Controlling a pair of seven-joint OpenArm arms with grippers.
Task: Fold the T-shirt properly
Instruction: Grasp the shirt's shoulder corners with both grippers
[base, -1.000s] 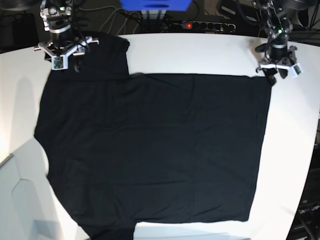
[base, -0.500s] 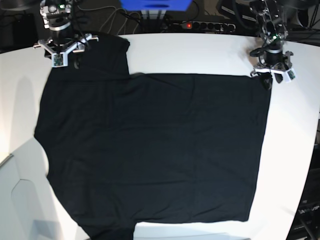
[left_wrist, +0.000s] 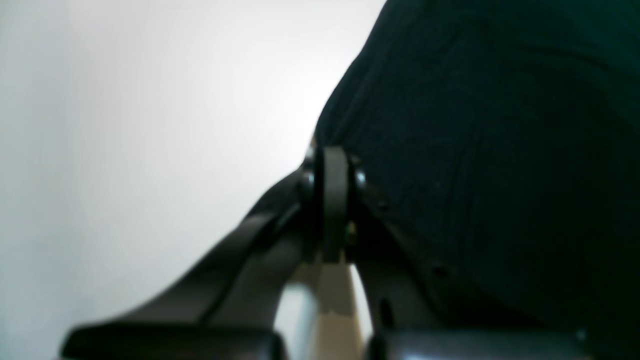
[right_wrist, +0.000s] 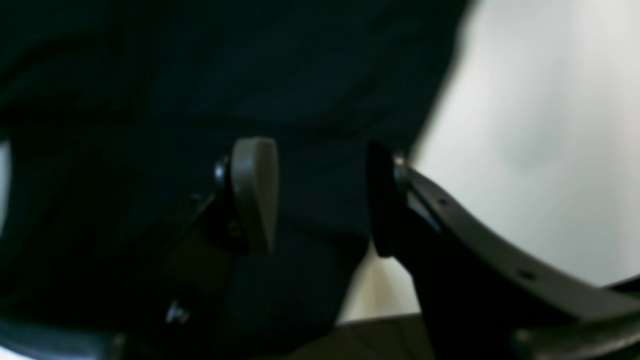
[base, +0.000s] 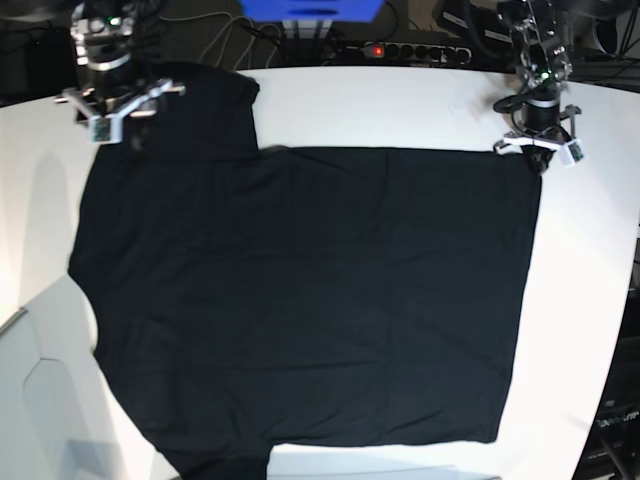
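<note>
Lying flat: T-shirt (base: 310, 300), soft, limp, light; best taken at corners. Left gripper (base: 538, 152) pinched at upper-right corner; right gripper (base: 112, 118) spread wide, upper left.

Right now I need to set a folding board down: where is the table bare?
Bare table runs along the far edge between the right gripper and left gripper, and down the strip right of the T-shirt. The middle is covered by cloth.

A white tabletop (base: 400, 110) with a rounded edge fills the base view under bright, even light. Beyond its far edge sit a black power strip (base: 405, 50) with a glowing red switch, tangled cables (base: 215, 40) and a blue box (base: 310, 8).
</note>
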